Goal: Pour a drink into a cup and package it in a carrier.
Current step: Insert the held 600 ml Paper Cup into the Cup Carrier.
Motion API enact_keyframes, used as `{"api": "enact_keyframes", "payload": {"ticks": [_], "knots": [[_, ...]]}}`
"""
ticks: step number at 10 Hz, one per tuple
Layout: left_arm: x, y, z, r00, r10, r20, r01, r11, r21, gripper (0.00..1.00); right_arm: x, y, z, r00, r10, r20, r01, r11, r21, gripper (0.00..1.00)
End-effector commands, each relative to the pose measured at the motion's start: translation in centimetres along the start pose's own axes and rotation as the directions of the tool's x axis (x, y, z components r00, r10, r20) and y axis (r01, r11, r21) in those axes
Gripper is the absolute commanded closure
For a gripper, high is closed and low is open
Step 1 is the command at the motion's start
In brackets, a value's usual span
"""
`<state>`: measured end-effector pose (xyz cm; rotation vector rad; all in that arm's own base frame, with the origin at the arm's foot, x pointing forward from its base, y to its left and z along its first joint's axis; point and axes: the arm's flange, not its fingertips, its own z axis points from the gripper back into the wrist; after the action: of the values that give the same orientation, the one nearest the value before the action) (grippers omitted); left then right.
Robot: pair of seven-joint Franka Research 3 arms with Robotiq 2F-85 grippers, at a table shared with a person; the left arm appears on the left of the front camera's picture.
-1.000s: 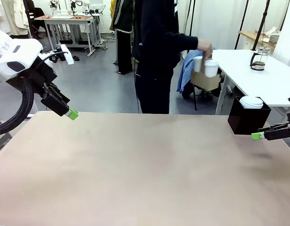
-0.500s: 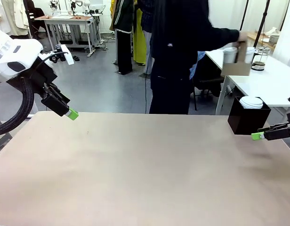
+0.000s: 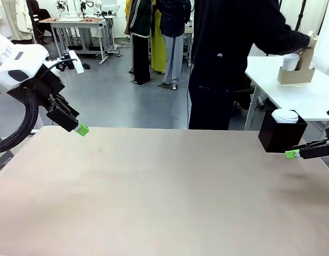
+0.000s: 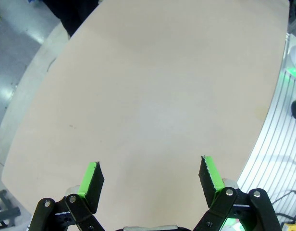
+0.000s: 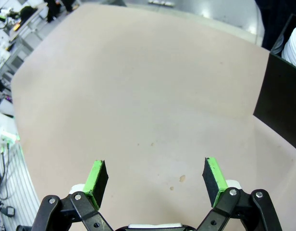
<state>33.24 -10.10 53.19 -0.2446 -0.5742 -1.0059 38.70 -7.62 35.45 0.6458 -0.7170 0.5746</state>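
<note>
A broad beige counter (image 3: 164, 192) is seen across the lower part of the frame, its surface marked by a few small specks. At its right edge a black open-topped box (image 3: 281, 136) is set, and a stack of white lids is held inside it, the top ones showing above the rim. In the upper right a white side table (image 3: 298, 96) is seen. In the upper left, farther off, a cluttered workbench (image 3: 76, 24) is placed on the grey floor (image 3: 111, 90).
</note>
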Motion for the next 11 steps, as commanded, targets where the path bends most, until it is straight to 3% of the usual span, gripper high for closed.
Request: {"api": "enact_keyframes", "payload": {"ticks": [1, 11], "knots": [[0.01, -0.13, 0.15, 1.0, 0.019, 0.006, -0.018, 1.0, -0.01, 0.0, -0.06, -0.03, 0.15, 1.0, 0.025, 0.006, -0.025, 1.0, 0.007, 0.0], [0.01, -0.13, 0.15, 1.0, 0.019, 0.006, -0.018, 1.0, -0.01, 0.0, -0.06, -0.03, 0.15, 1.0, 0.025, 0.006, -0.025, 1.0, 0.007, 0.0]]}}
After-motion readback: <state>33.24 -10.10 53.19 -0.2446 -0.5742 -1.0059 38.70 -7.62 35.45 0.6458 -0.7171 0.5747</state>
